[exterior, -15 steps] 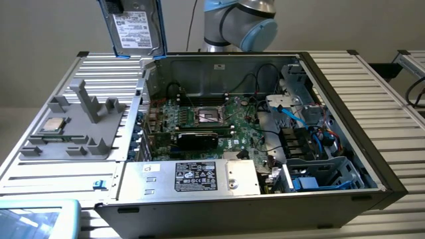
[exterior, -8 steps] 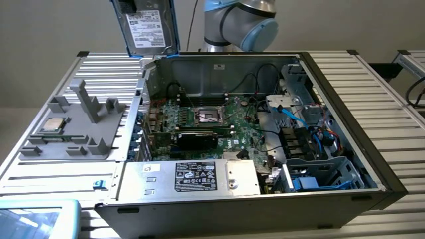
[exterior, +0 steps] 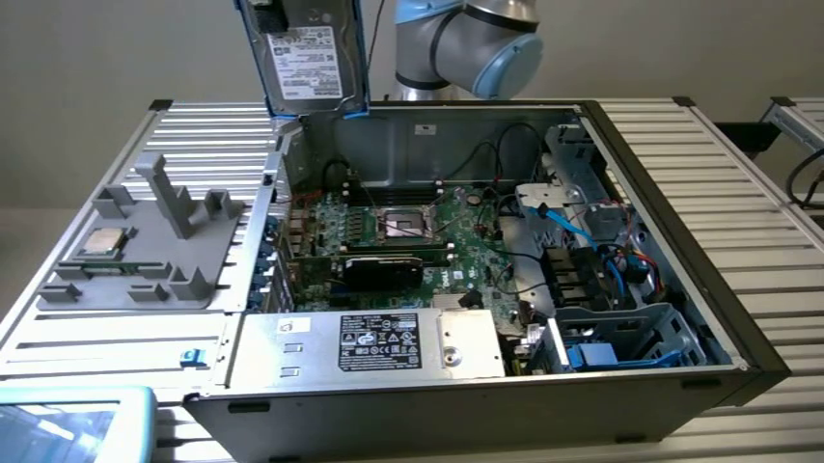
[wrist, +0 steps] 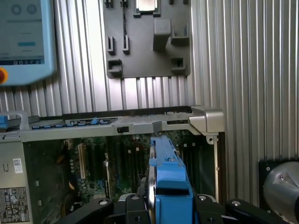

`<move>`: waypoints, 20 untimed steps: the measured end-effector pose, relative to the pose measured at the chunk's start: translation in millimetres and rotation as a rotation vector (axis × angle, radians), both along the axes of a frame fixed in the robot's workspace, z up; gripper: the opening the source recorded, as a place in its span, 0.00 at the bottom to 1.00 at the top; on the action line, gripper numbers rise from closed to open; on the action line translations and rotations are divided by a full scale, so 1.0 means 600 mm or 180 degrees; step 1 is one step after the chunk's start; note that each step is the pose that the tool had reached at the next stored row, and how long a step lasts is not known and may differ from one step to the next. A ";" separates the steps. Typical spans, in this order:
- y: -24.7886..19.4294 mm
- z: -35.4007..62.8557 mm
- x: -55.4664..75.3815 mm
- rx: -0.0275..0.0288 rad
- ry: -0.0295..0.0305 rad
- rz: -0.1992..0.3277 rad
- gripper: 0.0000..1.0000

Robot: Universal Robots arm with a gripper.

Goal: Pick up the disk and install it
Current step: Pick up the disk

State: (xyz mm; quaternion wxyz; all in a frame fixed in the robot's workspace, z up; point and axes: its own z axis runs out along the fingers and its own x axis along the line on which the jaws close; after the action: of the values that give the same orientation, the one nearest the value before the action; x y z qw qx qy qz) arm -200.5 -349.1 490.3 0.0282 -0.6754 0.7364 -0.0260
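Disk (exterior: 307, 60) upright in the gripper's (wrist: 170, 203) pinch, above the case's (exterior: 425, 135) far corner on the exterior view's left.

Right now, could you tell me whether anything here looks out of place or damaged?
Nothing looks damaged or spilled. Only the disk is out of place: the gripper holds it on edge above the open computer case, not installed inside it.

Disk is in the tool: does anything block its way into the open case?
Nothing visible covers the case. The tool holds the disk above its far corner; loose cables lie beside the metal cage at the exterior view's lower right.
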 end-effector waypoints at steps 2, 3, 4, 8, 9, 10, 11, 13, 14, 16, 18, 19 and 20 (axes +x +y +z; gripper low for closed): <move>-0.0093 0.000 0.010 0.0000 0.0001 0.0000 0.37; -0.0140 0.000 0.015 0.0000 0.0001 0.0000 0.37; -0.0187 0.000 0.020 0.0000 0.0003 0.0000 0.37; -0.0381 0.000 0.039 0.0000 0.0015 0.0000 0.37; -0.0431 0.000 0.044 0.0000 0.0019 0.0000 0.37; -0.0481 0.000 0.048 0.0000 0.0022 0.0000 0.37; -0.0521 0.000 0.052 -0.0001 0.0023 0.0000 0.37; -0.0606 0.000 0.060 -0.0002 0.0032 0.0000 0.37; -0.0651 0.000 0.064 -0.0003 0.0040 0.0000 0.37; -0.0744 0.000 0.074 -0.0004 0.0056 0.0000 0.37; -0.0817 0.000 0.084 -0.0008 0.0069 0.0000 0.37; -0.0842 0.000 0.090 -0.0012 0.0070 0.0000 0.37; -0.0867 0.000 0.096 -0.0016 0.0073 0.0000 0.37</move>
State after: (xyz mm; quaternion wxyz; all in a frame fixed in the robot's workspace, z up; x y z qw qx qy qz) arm -143.1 -401.1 490.3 0.0181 -0.6757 0.7367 -0.0201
